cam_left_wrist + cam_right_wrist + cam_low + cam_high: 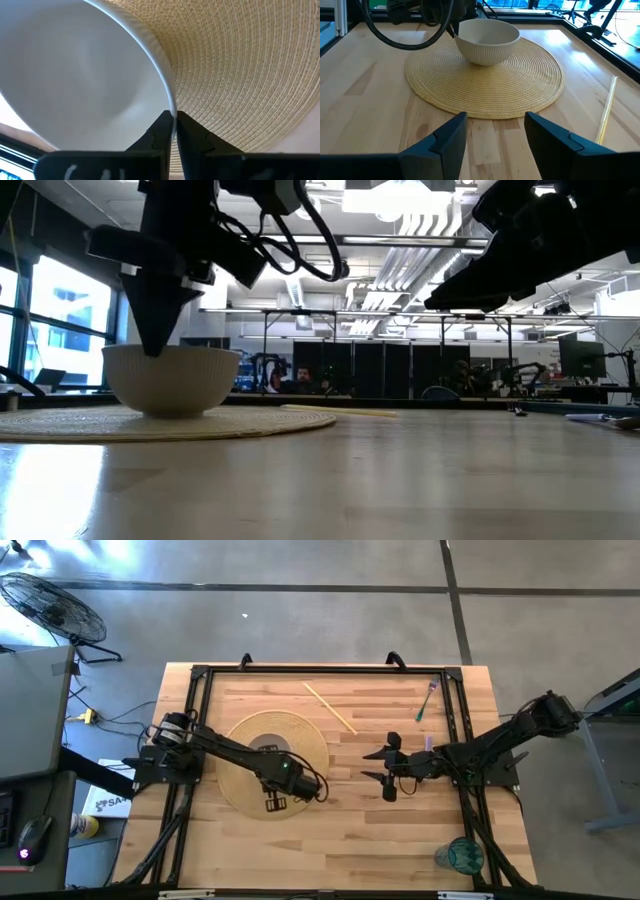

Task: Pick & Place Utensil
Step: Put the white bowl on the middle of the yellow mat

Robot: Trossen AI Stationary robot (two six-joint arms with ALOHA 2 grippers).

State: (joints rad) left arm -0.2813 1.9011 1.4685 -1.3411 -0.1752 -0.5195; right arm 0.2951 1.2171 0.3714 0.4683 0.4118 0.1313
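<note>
Left pincer pinches the white bowl rim on the woven mat; right pincer hovers half open, empty.

I see a round fan on the floor by the table's far left corner; a teal glass stands near the front right corner; a person sits far behind.

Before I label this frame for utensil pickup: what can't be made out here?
- Bowl, high view: mostly covered by the left arm.
- Utensil by the far right rail, high view: too small to identify.
- Glass, high view: contents unclear.
- Left gripper, left wrist view: fingers pinch the bowl rim, tips cut off.
</note>
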